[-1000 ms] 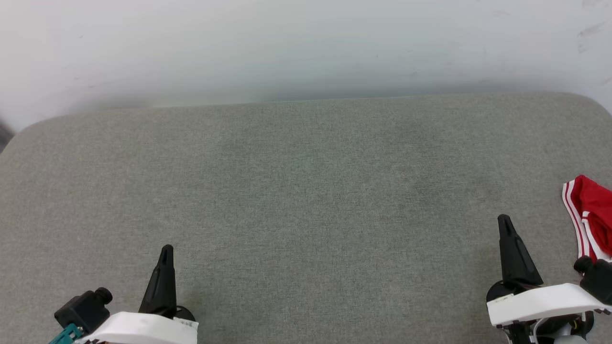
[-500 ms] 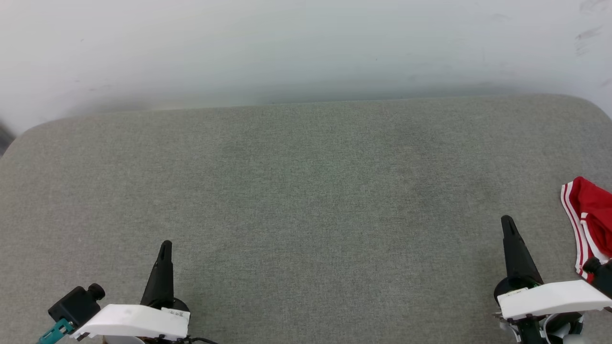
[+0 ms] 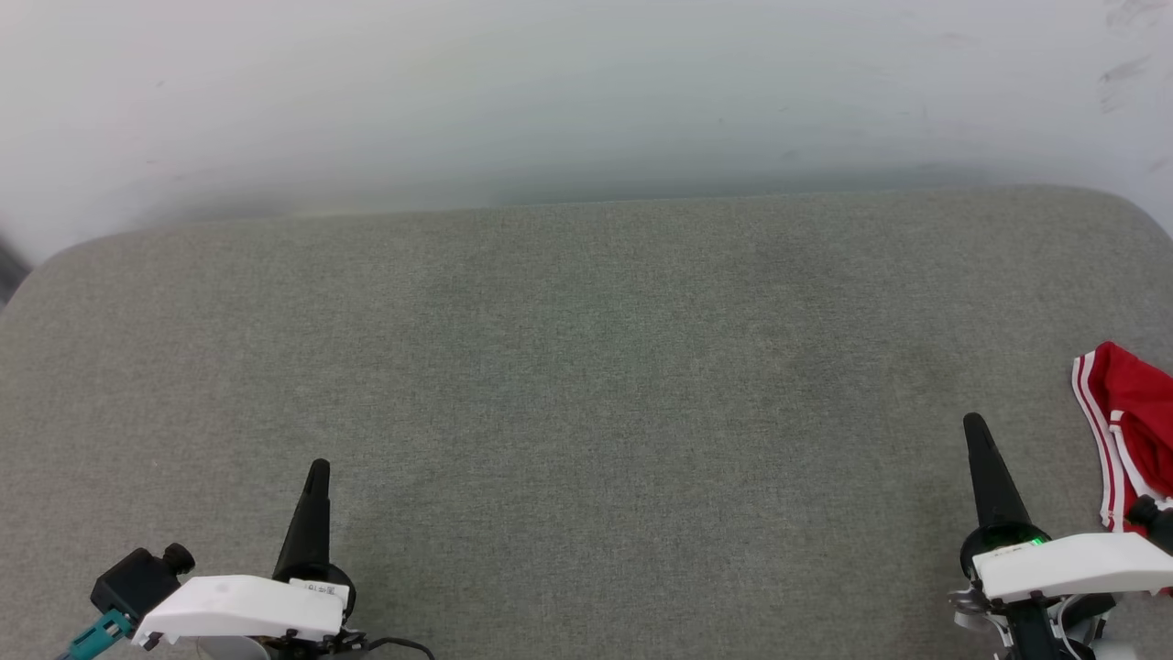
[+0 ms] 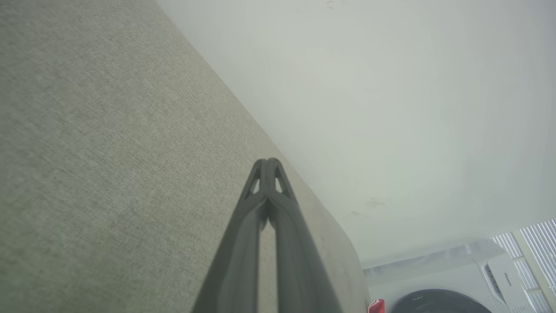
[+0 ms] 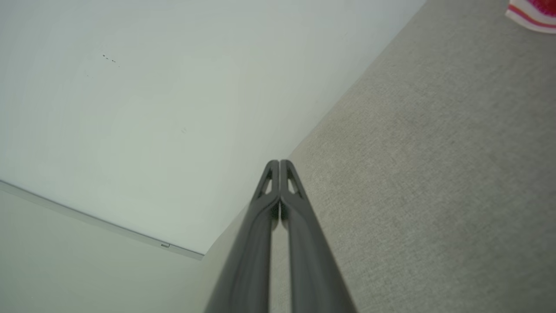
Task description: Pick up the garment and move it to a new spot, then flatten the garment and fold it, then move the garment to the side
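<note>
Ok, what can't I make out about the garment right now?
- Head view: the garment is cut off by the right edge and partly behind the wrist of the right gripper; lettering and folds unreadable.
- Right wrist view: its striped corner is blurred, cut by the top edge.
- Left wrist view: a red speck at the bottom edge, too small to identify.

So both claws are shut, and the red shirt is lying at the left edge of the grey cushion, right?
Not quite. The red shirt lies at the right edge of the grey cushion, just beyond the right gripper, as the head view shows. Both claws are shut, the left gripper too.
</note>
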Robot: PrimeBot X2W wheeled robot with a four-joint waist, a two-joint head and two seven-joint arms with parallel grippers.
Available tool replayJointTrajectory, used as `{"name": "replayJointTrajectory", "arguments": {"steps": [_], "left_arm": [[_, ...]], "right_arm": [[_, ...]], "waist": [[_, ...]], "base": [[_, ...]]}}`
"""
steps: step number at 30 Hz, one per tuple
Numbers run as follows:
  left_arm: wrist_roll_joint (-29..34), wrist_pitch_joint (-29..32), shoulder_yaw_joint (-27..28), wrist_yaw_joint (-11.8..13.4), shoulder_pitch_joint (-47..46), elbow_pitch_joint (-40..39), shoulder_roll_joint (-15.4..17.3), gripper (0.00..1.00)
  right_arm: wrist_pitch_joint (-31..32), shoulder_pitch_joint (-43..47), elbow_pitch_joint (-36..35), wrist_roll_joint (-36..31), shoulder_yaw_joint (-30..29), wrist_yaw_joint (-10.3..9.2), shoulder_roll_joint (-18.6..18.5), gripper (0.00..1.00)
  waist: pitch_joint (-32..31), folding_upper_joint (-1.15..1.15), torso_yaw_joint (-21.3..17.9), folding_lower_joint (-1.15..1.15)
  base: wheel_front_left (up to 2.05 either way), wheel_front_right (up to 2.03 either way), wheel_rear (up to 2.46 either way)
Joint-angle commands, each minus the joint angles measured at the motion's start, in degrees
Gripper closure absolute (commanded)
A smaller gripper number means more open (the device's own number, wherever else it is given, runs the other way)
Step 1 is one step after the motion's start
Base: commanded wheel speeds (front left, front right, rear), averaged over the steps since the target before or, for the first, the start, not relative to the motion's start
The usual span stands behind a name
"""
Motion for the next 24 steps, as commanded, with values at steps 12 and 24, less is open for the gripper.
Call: {"name": "replayJointTrajectory", "arguments": {"steps": [12,24], "left_arm": [[-7.94,2.23,0.56,-0.14,-2.37,1.03,0.27,1.00],[-14.16,4.03,1.05,-0.17,-3.22,2.19,0.23,1.00]], "right_arm": [[2.01,-1.83,0.70,8.67,-0.75,0.00,-0.48,1.00],[3.75,-2.13,1.62,15.35,-1.33,-0.01,-0.43,1.00]], "waist": [[-0.44,0.00,-0.02,0.00],[-0.87,0.00,-0.05,0.00]], "base": [[0.00,0.00,0.00],[0.00,0.00,0.00]]}}
